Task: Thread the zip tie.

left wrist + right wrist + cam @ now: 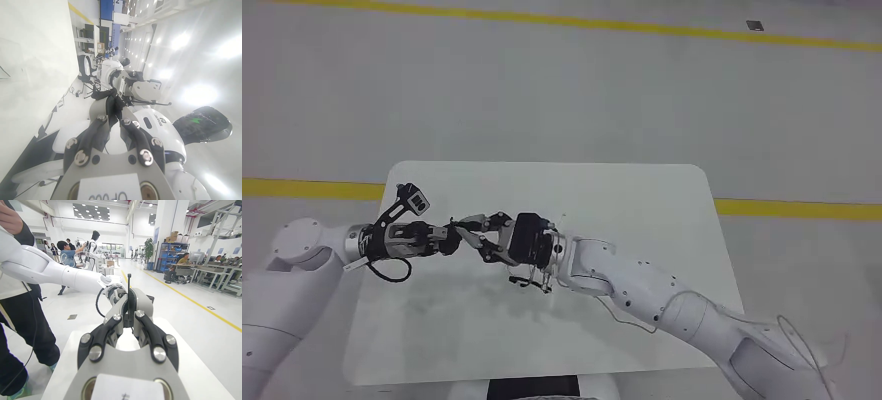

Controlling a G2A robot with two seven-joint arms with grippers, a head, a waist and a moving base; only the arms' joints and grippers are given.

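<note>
We are clamping the right gripper [129,322] on the thin black plastic zip tie [129,289], upright above the white table's [642,200] left half (the left gripper's [460,240] state we cannot tell), aiming to line tail into head squarely.

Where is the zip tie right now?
The zip tie is clamped in the right gripper, its head end sticking up, right by the left gripper over the white table's left side.

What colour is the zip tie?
Black. The zip tie shows best in the right wrist view.
</note>
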